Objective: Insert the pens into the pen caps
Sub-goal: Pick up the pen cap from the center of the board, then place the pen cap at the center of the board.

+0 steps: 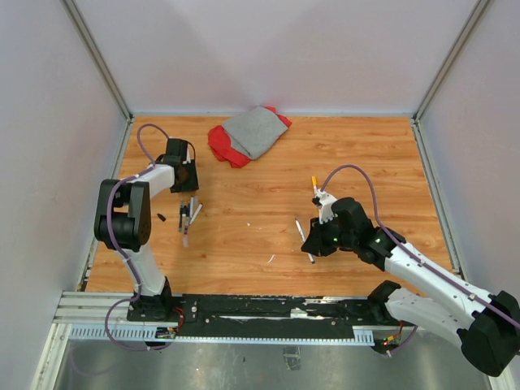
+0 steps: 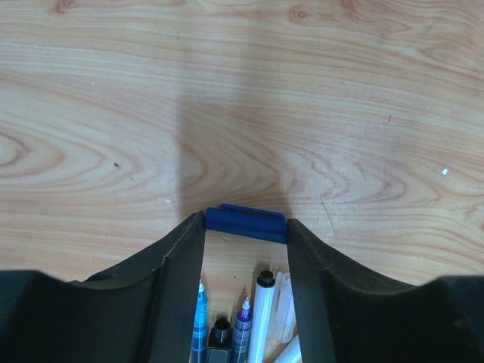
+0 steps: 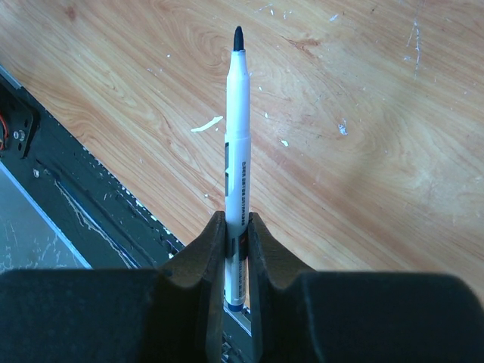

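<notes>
My left gripper (image 1: 188, 189) (image 2: 246, 227) hangs low over a cluster of pens (image 1: 193, 213) at the table's left. A short blue cap (image 2: 246, 223) spans its fingertips and touches both. Under the jaws lie a blue pen (image 2: 198, 321), a purple pen (image 2: 242, 329), a white pen (image 2: 262, 314), a black cap (image 2: 219, 333) and clear caps (image 2: 284, 310). My right gripper (image 1: 314, 246) (image 3: 237, 227) is shut on a white pen (image 3: 237, 121) (image 1: 301, 231), black tip pointing away. A pen with a yellow-orange end (image 1: 315, 184) lies behind the right arm. A small black cap (image 1: 162, 217) lies left of the left gripper.
A red and grey cloth (image 1: 248, 134) lies at the back centre. A black rail (image 1: 268, 309) (image 3: 83, 219) runs along the near table edge. White walls close in the left, right and back sides. A tiny white scrap (image 1: 270, 258) lies near the middle.
</notes>
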